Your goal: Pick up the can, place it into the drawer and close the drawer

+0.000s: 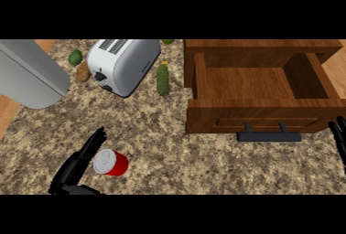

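- We see the small red can with a silver lid [110,162] on the speckled granite counter [202,169], just beside our straight-fingered left hand [79,164], which holds nothing.
- The square wooden drawer [260,98] stands open, well apart.
- Our right hand [338,137] rests at the right edge with its fingers straight.

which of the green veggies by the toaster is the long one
The cucumber, lying just right of the toaster, between it and the drawer. The green one left of the toaster is short and rounded.

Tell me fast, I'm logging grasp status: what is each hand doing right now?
Left hand: open, fingers straight beside the red can, not curled round it.
Right hand: open, fingers straight at the right edge, holding nothing.
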Controlling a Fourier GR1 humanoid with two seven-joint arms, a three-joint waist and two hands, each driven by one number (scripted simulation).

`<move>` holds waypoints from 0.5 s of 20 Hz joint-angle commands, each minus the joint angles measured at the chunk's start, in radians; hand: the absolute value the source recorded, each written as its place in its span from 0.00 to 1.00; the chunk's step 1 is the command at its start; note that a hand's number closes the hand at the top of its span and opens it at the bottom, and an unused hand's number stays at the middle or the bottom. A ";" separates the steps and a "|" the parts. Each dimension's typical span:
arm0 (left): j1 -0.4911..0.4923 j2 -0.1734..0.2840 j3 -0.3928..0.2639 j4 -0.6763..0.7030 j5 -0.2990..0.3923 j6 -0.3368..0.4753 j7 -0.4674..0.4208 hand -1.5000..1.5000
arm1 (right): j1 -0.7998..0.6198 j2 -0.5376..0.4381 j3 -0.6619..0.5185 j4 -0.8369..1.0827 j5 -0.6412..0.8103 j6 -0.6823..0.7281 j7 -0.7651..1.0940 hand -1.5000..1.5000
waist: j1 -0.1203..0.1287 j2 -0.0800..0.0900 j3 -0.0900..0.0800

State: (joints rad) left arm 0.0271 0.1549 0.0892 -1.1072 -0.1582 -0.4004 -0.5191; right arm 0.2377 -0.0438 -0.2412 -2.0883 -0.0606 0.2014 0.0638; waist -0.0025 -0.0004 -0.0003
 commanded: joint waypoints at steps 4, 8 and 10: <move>-0.069 -0.011 0.014 0.086 -0.001 0.030 -0.009 0.00 | 0.066 0.022 -0.006 -0.098 -0.030 0.016 0.049 0.00 | -0.003 0.000 0.000; -0.008 -0.052 -0.029 -0.022 -0.005 0.048 0.049 0.00 | 0.113 0.042 0.106 -0.166 0.031 -0.052 0.048 0.00 | 0.000 -0.001 0.000; -0.087 -0.031 -0.006 0.100 -0.001 0.029 0.000 0.00 | -0.053 -0.017 -0.032 -0.027 -0.047 -0.012 0.071 0.00 | 0.001 0.000 0.000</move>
State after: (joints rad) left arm -0.0332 0.1371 0.0890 -1.0272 -0.1612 -0.3765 -0.5336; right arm 0.2739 -0.0269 -0.2244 -2.1616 -0.0662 0.1955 0.0977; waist -0.0036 -0.0006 -0.0002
